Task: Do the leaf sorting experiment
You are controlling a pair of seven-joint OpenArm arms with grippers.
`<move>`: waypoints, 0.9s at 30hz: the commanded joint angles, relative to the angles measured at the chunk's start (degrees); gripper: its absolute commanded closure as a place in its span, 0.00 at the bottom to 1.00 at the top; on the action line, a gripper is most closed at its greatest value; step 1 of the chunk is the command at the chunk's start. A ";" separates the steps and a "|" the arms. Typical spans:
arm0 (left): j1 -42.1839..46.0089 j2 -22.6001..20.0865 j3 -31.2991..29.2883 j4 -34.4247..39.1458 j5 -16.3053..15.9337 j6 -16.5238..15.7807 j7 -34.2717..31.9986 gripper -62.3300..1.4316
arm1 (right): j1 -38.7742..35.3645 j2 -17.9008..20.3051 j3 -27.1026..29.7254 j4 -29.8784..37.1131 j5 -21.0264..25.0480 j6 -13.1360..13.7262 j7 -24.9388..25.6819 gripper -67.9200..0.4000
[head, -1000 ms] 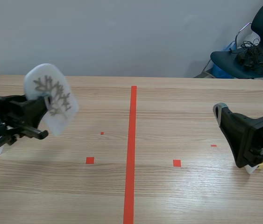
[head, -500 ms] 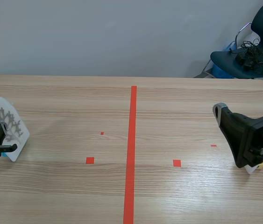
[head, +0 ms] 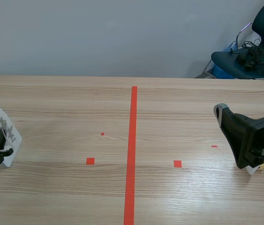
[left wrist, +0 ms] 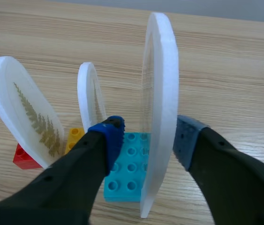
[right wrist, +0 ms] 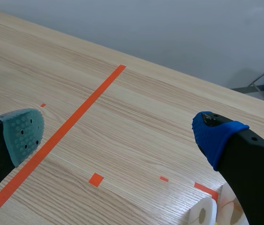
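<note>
My left claw (left wrist: 147, 138) is opening around a white leaf plaque (left wrist: 162, 84), which stands edge-on and upright between the blue pads. From the scene camera I can see a grey, branching leaf on its face, and the claw sits low at the far left edge of the bench (head: 169, 122). The plaque's lower end is over the near side of a cyan brick (left wrist: 124, 171); I cannot tell whether it touches the brick. Just ahead of the claw, a second plaque (left wrist: 90, 91) stands upright at a yellow brick (left wrist: 74, 137), and beside that a third plaque with a brown fern frond (left wrist: 26, 112) leans over a red brick (left wrist: 25, 157). My right claw (right wrist: 117, 133) is on the other side of the bench, well apart from all of this, its fingers spread wide with nothing between them. The long orange-red tape line (head: 132, 150) runs up the bench between the two arms.
</note>
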 commanded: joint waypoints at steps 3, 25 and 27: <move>0.70 -2.38 -1.27 4.48 -0.87 -0.98 -0.70 0.38 | 0.81 0.28 0.02 0.11 0.24 -0.26 0.66 0.00; 21.29 -4.02 -7.67 41.46 -5.75 -25.05 16.52 0.00 | 0.48 0.28 0.13 0.11 0.66 -0.90 0.70 0.00; 21.29 -3.72 -7.10 41.46 -5.75 -25.03 16.52 0.00 | 0.48 0.28 0.13 0.11 0.66 -0.90 0.79 0.00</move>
